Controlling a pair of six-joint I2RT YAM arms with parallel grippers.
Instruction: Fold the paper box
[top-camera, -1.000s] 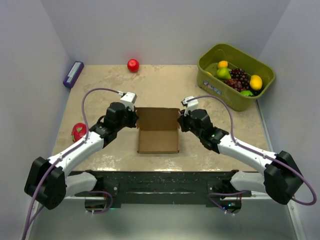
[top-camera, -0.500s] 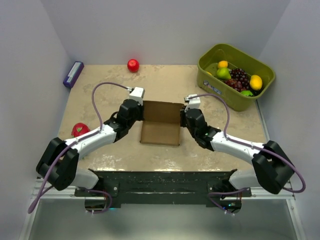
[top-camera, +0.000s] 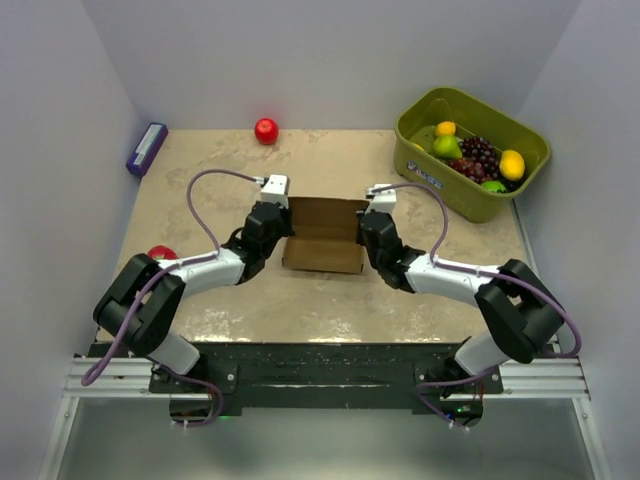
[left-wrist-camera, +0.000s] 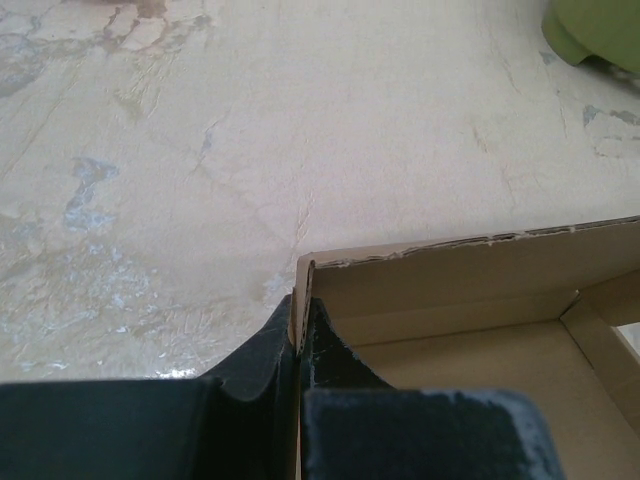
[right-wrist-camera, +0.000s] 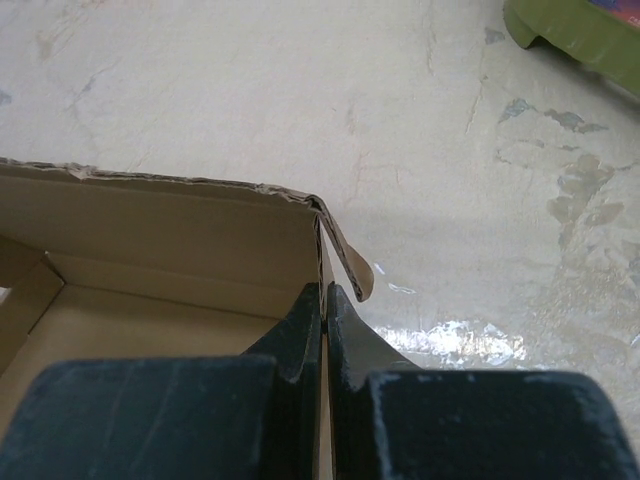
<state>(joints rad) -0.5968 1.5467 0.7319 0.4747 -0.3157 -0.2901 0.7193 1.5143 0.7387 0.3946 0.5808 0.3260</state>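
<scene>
The paper box (top-camera: 322, 238) lies pinched between left hand (left-wrist-camera: 300, 322) and right hand (right-wrist-camera: 324, 302).

I see the paper box (top-camera: 322, 238) on the table (top-camera: 330, 300), between my left gripper (top-camera: 284, 232) and right gripper (top-camera: 363, 238); the bin (top-camera: 450, 195) sits far right, an apple (top-camera: 266, 130) behind the box.

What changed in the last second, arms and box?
The left gripper and right gripper pushed forward, carrying the box farther from the robot; it now looks shorter front to back. Both stayed clamped on its side walls. The green bin and red ball did not move.
</scene>
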